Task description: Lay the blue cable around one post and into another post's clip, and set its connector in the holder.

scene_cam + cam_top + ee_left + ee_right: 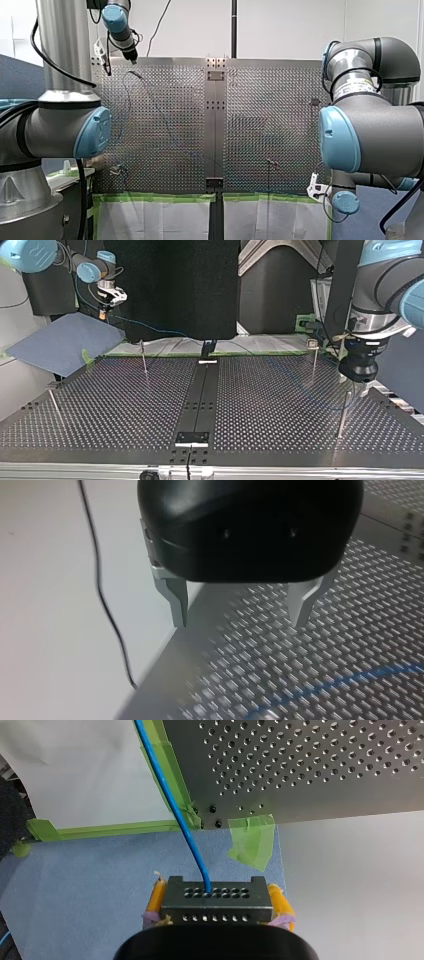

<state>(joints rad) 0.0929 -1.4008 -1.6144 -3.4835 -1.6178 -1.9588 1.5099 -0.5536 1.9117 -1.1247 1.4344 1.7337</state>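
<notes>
The right pincer point(215, 911) is clamped on the black connector point(215, 897), with yellow pads pressing its two ends. It holds the connector off the counter's point(125, 405) corner, above a blue cloth point(75, 885). From the connector the blue cable point(175, 815) runs up past the green-taped edge and onto the perforated plate.

The left pincer point(240, 622) hangs over another corner of the counter, its metal fingers point(176, 600) spread wide with nothing between them. A stretch of the cable lies on the plate ahead of it. In the top view this pincer stands just beside a thin post point(342, 412).

The routing is under way: the cable bends round the far post near the left pincer, but no frame shows it seated in a clip, and the connector is far from any holder.

The next move probably calls for the left pincer to drop onto the loose cable and take hold. It could then lead the cable into another post's clip while the right pincer gives slack without dragging the connector.
</notes>
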